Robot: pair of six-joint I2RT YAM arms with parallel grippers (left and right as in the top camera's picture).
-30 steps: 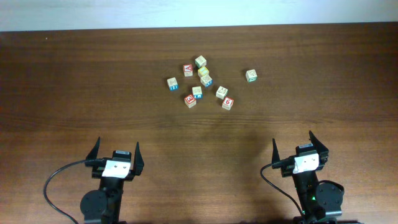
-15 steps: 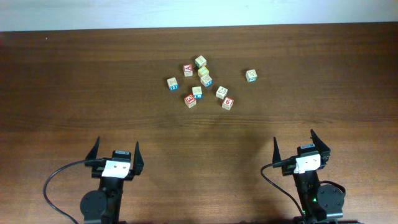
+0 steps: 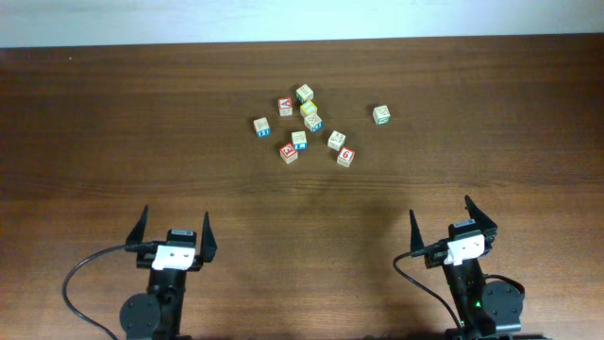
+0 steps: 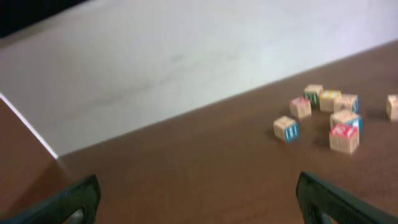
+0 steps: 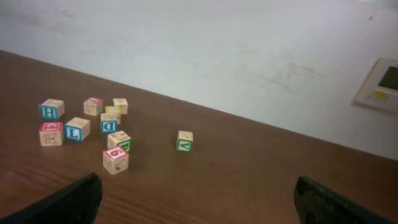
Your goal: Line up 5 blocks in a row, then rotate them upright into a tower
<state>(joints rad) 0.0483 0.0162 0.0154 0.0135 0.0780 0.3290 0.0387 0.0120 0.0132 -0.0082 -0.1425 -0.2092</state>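
Several small pale-wood blocks lie loosely clustered at the table's far middle. The one with a red "6" [image 3: 345, 156] [image 5: 115, 160] is nearest the arms. A green-faced block [image 3: 380, 114] [image 5: 185, 140] sits apart at the right, and a blue-faced block [image 3: 261, 126] [image 4: 286, 129] at the left. A red-topped block [image 3: 288, 151] [image 4: 344, 138] lies at the front left of the cluster. The yellow-faced cube [image 3: 309, 109] sits among them. My left gripper [image 3: 176, 217] [image 4: 198, 180] and right gripper [image 3: 441, 210] [image 5: 199, 183] both stand open and empty, far short of the blocks.
Dark wooden table [image 3: 113, 123] with a pale wall or floor beyond its far edge [image 3: 302, 40]. A flat white device [image 5: 380, 84] lies beyond the table at the far right. A black cable [image 3: 85, 274] loops beside the left arm.
The right gripper has shifted very slightly to the left. The blocks have not moved, and both grippers stay open.
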